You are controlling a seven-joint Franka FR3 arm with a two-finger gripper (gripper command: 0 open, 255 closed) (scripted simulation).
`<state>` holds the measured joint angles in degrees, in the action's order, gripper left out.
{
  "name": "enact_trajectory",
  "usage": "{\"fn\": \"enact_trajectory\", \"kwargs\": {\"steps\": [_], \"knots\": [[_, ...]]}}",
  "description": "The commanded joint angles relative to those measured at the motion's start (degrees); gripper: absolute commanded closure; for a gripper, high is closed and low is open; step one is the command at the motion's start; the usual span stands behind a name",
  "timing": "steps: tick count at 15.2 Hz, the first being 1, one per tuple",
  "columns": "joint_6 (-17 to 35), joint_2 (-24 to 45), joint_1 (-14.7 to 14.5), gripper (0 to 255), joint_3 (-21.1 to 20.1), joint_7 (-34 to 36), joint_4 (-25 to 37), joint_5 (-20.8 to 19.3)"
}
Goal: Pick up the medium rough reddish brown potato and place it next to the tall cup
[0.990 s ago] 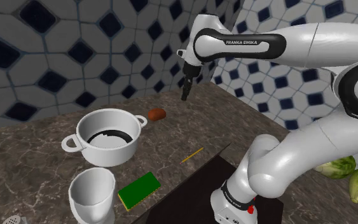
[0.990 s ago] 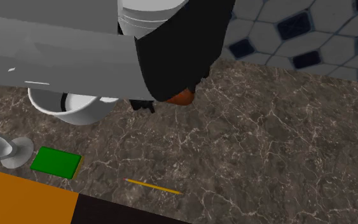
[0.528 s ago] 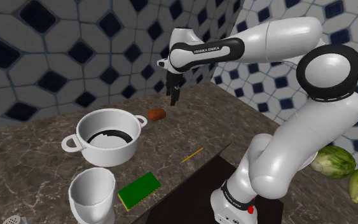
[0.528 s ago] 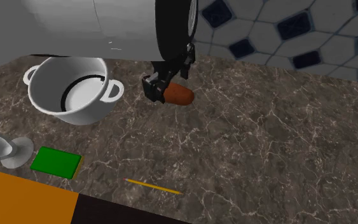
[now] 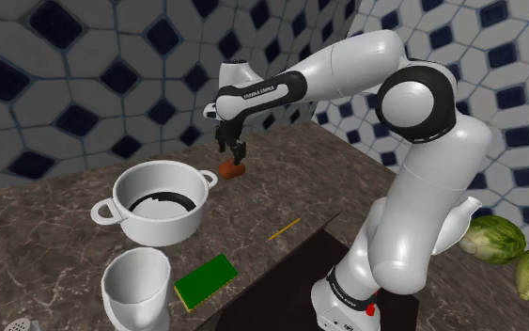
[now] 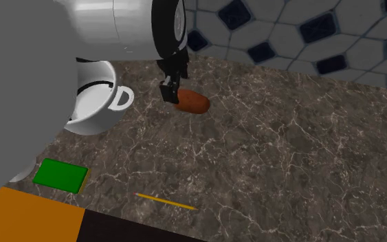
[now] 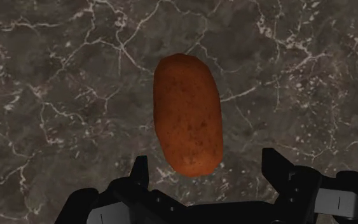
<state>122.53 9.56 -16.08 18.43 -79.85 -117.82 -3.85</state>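
1. The potato (image 7: 187,114) is a reddish-brown oval with rough, finely speckled skin. It lies flat on the dark veined counter (image 7: 56,95), lengthwise ahead of the gripper (image 7: 206,164).
2. The gripper's two black fingers stand wide apart, one to each side of the potato's near end, and neither touches it.
3. The wrist view gives us the skin texture and the gaps beside the fingers. The shoulder view gives us the height instead: the gripper (image 5: 238,153) points down with its tips just above the potato (image 5: 231,169).
4. The shoulder view also shows the white pot (image 5: 159,199) near the gripper and the tall cup (image 5: 136,287) well apart from it, in front of the pot.
5. In the second exterior view the gripper (image 6: 169,89) hangs over the end of the potato (image 6: 192,102) nearer the pot (image 6: 99,110), which the arm partly covers.
6. A green sponge (image 6: 60,174) and a thin yellow stick (image 6: 165,201) lie well apart from the gripper.
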Motion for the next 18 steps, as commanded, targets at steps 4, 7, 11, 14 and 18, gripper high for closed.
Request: {"fn": "enact_trajectory", "kwargs": {"steps": [4, 7, 11, 14, 18], "knots": [[3.78, 3.24, 0.32, 0, -0.51, -2.80, -0.74, 0.58], [5.92, 4.47, 0.56, 0, -0.56, -3.05, -1.68, 0.93], [6.33, 4.72, 0.61, 0, -0.57, -3.10, -1.85, 1.00], [6.33, 4.72, 0.61, 0, -0.57, -3.10, -1.85, 1.00], [6.31, 4.73, 0.61, 255, -0.57, -3.11, -1.82, 1.01]]}}
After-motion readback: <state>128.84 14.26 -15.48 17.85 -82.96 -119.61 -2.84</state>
